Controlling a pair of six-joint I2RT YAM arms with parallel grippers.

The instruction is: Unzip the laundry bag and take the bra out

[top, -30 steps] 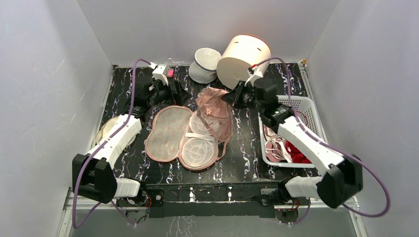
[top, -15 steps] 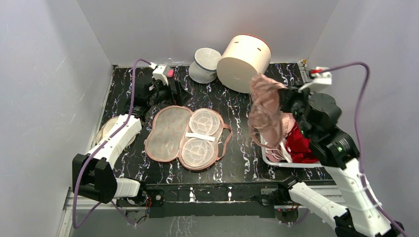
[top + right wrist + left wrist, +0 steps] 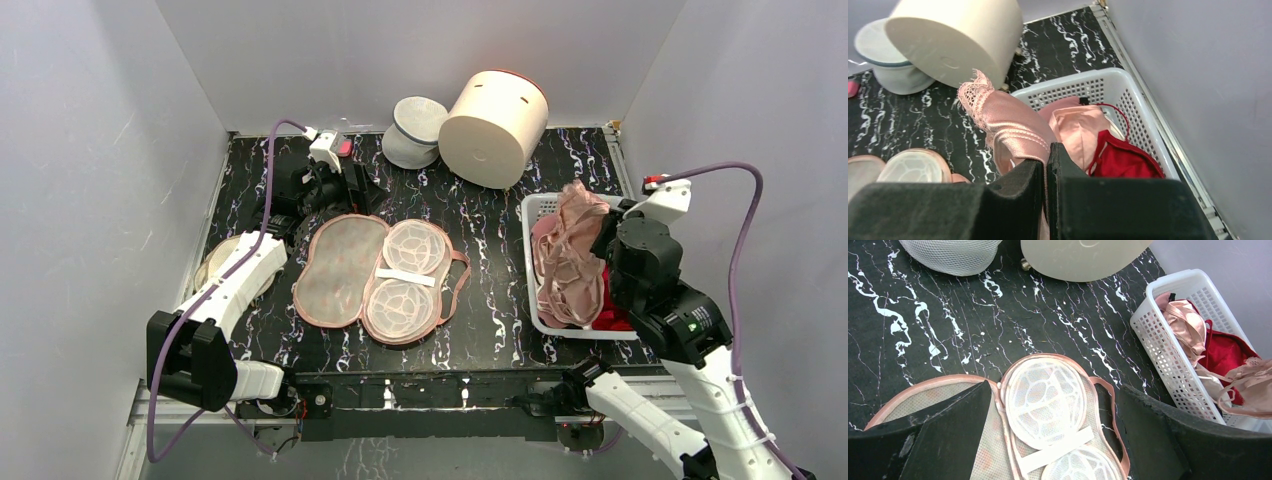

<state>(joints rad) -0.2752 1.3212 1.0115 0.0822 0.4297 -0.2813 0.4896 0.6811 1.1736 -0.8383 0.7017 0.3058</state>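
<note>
The laundry bag [image 3: 375, 280] lies unzipped and spread flat in the middle of the black marbled tabletop [image 3: 490, 240]. Its beige mesh lining faces up, and two round white mesh cup forms sit in its right half. The left pincer [image 3: 338, 187] hangs released just behind the bag's far edge, jaws spread wide with nothing between them. Over on the right, the right pincer [image 3: 1047, 156] is clenched on the bra [image 3: 568, 255], pinching a fold of the shiny pink satin. A lacy edge sticks up from the pinch and the rest of the bra, straps included, trails down over the white slotted basket [image 3: 535, 207]. From here I cannot say whether the hanging cups rest on what is inside. The basket stands at the right edge of the tabletop, well apart from the bag, and holds a dark red garment [image 3: 1123, 160] with another pink piece beside it. A big cream cylinder [image 3: 493, 125] lies tipped at the back, touching a small white mesh pouch [image 3: 415, 130].
</note>
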